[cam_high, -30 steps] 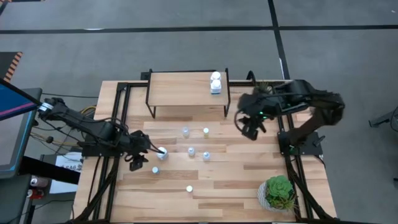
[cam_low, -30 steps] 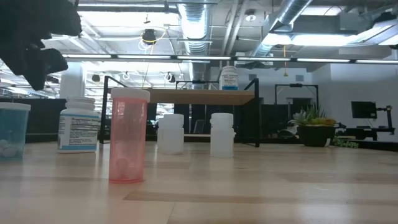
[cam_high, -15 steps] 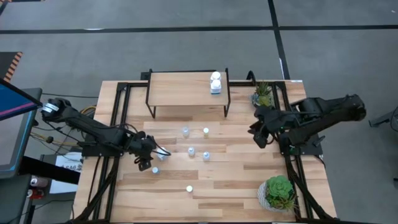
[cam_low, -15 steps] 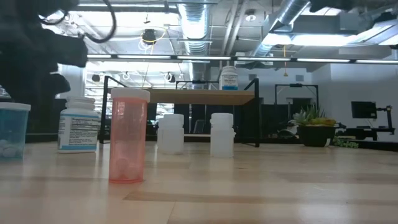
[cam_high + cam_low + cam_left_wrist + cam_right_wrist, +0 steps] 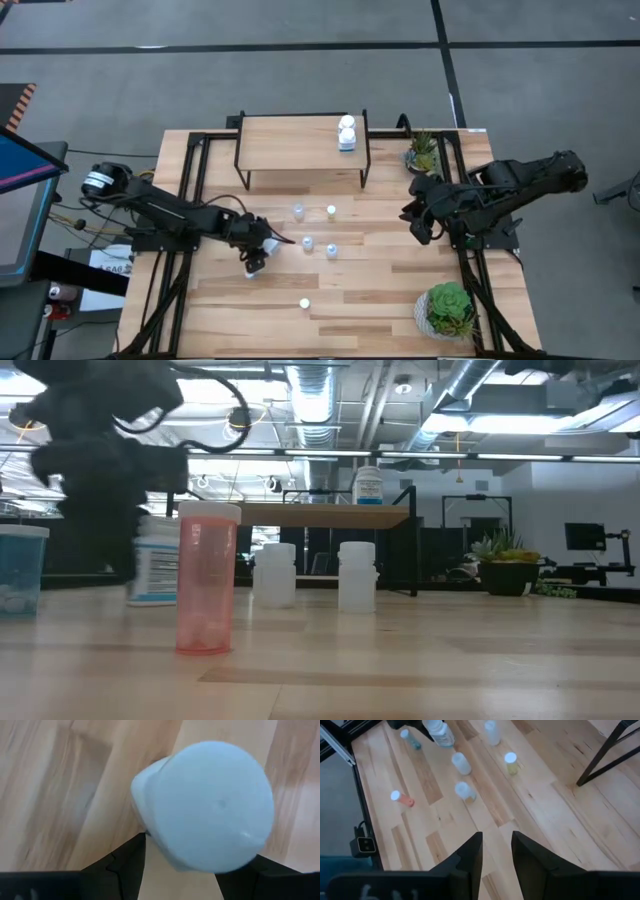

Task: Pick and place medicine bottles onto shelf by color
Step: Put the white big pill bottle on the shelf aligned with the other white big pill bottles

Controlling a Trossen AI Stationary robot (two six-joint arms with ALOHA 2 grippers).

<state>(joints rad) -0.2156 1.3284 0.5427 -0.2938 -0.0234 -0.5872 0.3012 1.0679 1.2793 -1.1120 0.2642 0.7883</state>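
The left gripper (image 5: 262, 246), jaws part open at a white medicine bottle (image 5: 205, 805) near the counter's left edge, has before it something light, rigid, slippery; grip mid-body.

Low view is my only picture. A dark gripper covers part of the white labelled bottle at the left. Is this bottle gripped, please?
Observer: No. The left wrist view shows the left gripper part open at the white plastic bottle, not closed on it.
Operator: Where is the other arm?
Observer: The right gripper hovers open and empty over the right side of the wooden table.
Operator: How many bottles are on the light-wood shelf?
Observer: From above, the light-wood shelf carries two white shelf bottles, close together at its right end.
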